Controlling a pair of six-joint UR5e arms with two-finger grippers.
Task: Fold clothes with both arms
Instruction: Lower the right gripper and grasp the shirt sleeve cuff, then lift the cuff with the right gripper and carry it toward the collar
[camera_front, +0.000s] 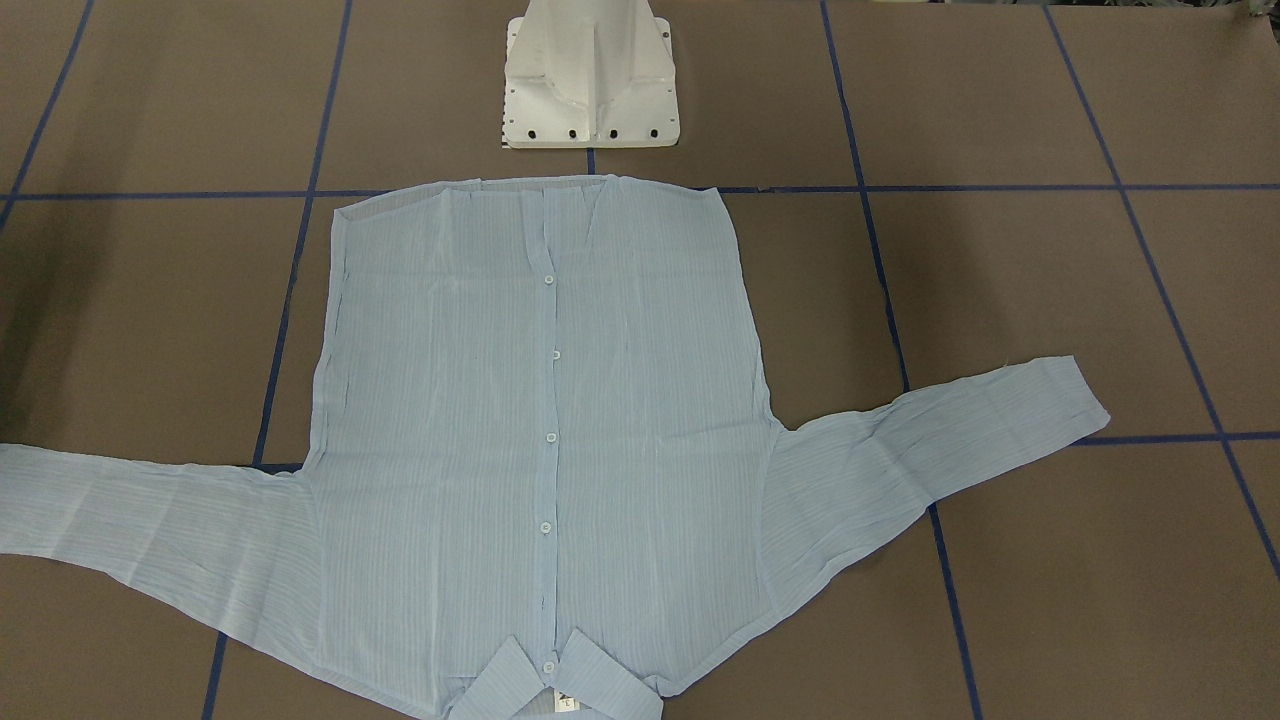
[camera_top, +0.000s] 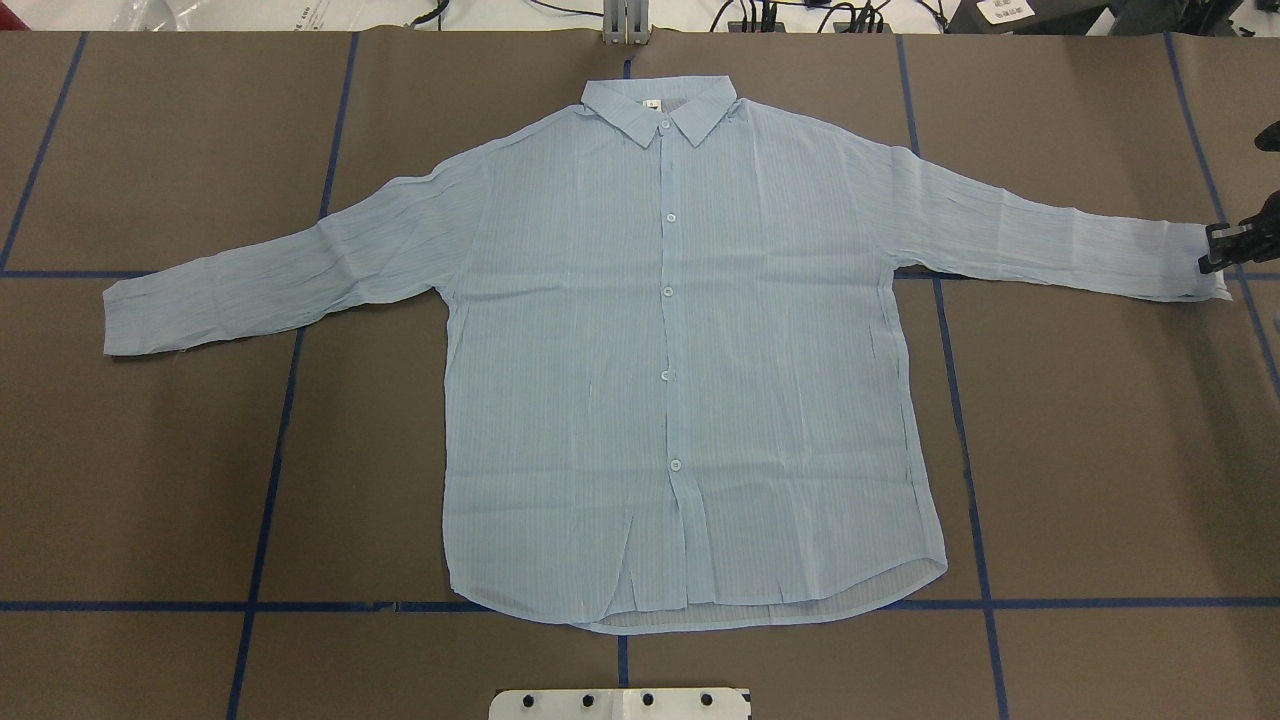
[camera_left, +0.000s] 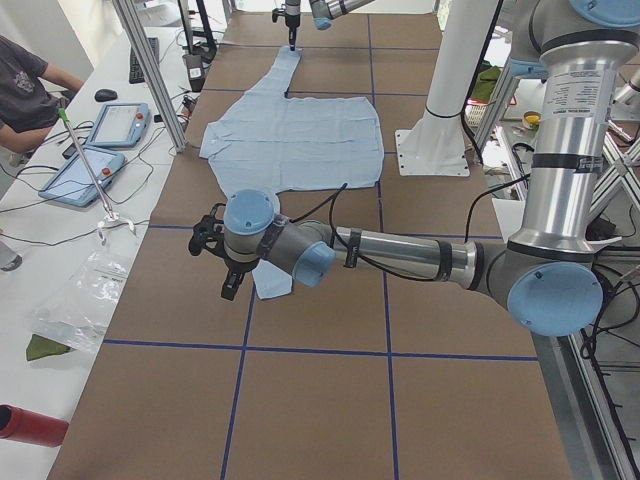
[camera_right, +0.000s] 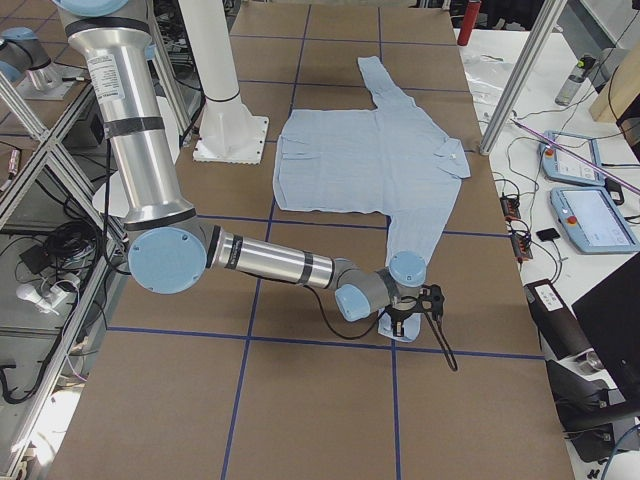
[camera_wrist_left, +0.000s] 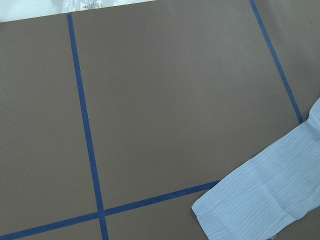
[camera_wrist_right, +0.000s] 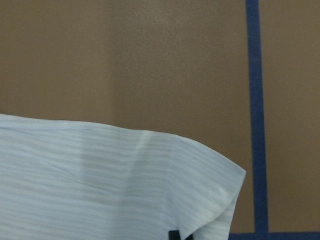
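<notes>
Brown paper marked with blue tape lines covers the table (camera_top: 1100, 450), and it lies bare along both ends beyond the sleeves. The pale blue shirt (camera_top: 680, 380) lies flat and buttoned in the middle, its collar toward the far edge and its hem toward the white pedestal (camera_front: 590, 80). The right gripper (camera_top: 1215, 255) sits at the right cuff (camera_wrist_right: 200, 190); whether it pinches the cloth is unclear. The left arm reaches out high, with the left gripper (camera_left: 228, 280) out beyond the left cuff (camera_wrist_left: 240, 210). Whether its jaws are spread or closed cannot be told.
</notes>
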